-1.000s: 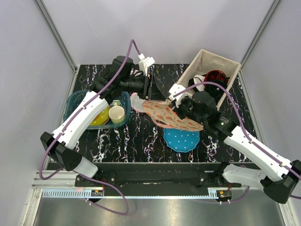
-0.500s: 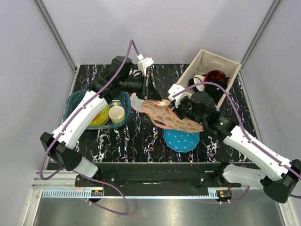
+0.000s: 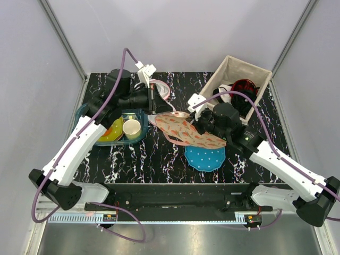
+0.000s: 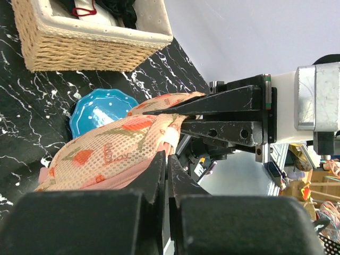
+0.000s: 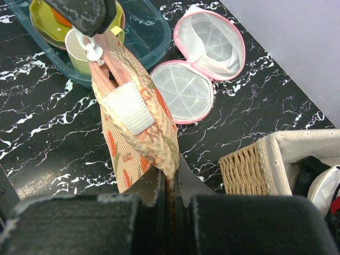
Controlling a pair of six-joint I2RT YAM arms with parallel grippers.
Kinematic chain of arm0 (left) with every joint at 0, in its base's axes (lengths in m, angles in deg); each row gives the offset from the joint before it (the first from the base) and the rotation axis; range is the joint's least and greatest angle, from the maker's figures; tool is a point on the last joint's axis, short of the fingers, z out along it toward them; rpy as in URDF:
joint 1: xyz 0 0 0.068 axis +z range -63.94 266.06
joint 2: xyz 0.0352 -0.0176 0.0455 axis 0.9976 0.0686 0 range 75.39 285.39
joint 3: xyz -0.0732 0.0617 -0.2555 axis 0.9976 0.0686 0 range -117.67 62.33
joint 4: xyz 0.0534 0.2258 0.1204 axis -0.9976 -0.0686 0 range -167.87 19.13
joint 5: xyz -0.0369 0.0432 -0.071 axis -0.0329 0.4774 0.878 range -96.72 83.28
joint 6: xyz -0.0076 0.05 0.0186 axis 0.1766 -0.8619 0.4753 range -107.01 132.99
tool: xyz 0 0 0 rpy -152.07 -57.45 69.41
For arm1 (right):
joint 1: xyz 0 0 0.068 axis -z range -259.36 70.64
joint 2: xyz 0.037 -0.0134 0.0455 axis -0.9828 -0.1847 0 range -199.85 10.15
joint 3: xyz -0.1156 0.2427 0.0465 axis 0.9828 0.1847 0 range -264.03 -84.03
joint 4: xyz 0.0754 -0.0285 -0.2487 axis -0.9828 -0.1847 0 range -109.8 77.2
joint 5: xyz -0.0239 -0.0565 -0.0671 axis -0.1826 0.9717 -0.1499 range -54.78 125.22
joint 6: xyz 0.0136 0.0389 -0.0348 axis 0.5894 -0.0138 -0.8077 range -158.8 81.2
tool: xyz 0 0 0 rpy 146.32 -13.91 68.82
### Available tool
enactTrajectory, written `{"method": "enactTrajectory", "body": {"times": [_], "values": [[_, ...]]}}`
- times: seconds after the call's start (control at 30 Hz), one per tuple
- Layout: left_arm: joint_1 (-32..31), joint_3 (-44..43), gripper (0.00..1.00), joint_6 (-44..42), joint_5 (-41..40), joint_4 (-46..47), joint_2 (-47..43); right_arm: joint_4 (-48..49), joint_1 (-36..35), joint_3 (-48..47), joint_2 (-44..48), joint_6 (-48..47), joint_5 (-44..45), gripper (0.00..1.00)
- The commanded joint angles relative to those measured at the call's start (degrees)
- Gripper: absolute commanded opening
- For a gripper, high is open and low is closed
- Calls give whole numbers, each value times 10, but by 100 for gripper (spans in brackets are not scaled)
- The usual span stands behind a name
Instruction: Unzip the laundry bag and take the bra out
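We see two arms built alike, the left arm (image 3: 79, 143) and the right arm (image 3: 281, 164), with white shells on the long links, black housings at the joints and a purple cable (image 3: 124, 56) running along each. A white camera block (image 3: 146, 70) sits at the wrist. The left hand (image 4: 166, 159) and right hand (image 4: 180, 119) have flat black fingers; the right's show small round screw holes, with a white body and a metal cylinder (image 4: 317, 101) behind.
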Motion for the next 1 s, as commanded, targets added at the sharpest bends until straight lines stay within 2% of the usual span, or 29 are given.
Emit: {"method": "enactTrajectory", "body": {"times": [0.0,0.13,0.23,0.33,0.4,0.43,0.53,0.6,0.67,0.8,0.97], "values": [[7,12,0,1,-40,31,-46,-1,4,-8,-8,20,35,0],[50,54,0,2,-47,36,-78,4,4,-9,6,58,17,0],[113,107,0,19,-38,64,-102,6,5,-13,28,98,-15,0],[140,139,0,43,-21,89,-110,52,4,13,70,148,-50,0],[148,158,0,54,-6,114,-107,147,4,82,121,193,-66,0],[155,179,0,69,2,127,-104,255,4,116,140,227,-57,0],[158,231,0,115,45,196,-92,373,4,217,188,260,5,0],[158,261,0,148,77,263,-87,381,4,233,176,268,31,0],[158,289,0,175,88,286,-89,408,5,244,158,296,41,0],[155,298,0,176,86,292,-100,456,4,269,117,335,47,0],[138,291,0,160,62,287,-83,436,5,272,55,326,46,0]]}}
